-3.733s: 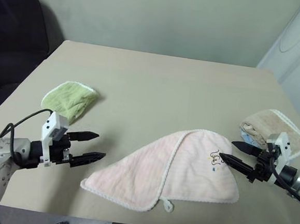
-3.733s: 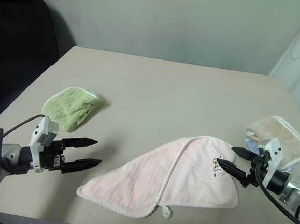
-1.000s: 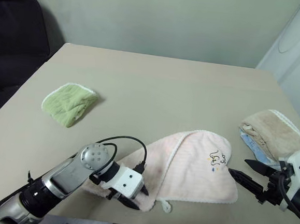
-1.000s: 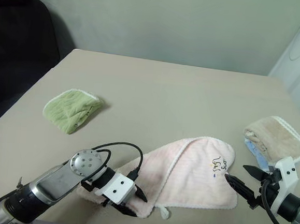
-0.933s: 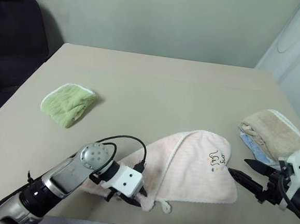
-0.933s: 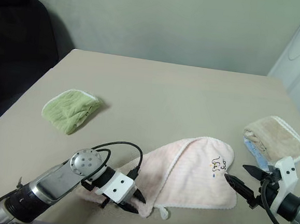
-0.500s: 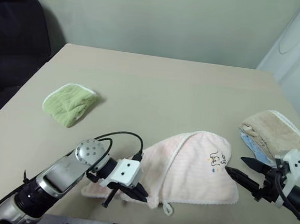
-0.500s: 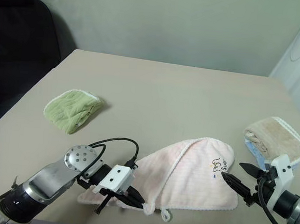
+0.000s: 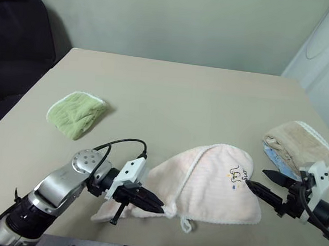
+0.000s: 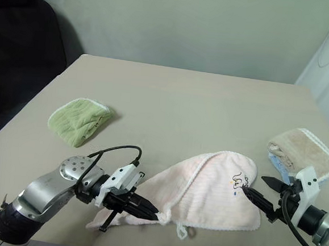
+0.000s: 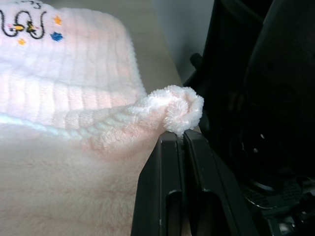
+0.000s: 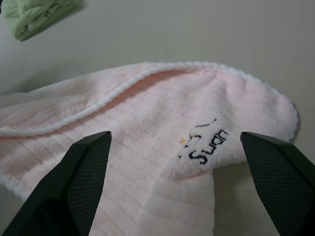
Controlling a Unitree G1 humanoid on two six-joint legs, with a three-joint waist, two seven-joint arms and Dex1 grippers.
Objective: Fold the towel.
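Jaws clamped: left gripper (image 9: 159, 208) on near corner of pink towel (image 9: 217, 178), at table (image 9: 172, 95) front edge. Right gripper (image 9: 255, 183) spread. Step: corner lift. Next: open left gripper, then close it again.

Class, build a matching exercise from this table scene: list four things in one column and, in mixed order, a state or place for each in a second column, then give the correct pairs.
Column one:
1. pink towel
2. green towel
3. left gripper
4. right gripper

Column two:
A. open, at the embroidered corner
B. bunched on the table's left part
C. shut on a bunched edge of cloth
D. half folded at the near edge, white loop hanging

Pairs: 1-D, 2-B, 3-C, 4-A
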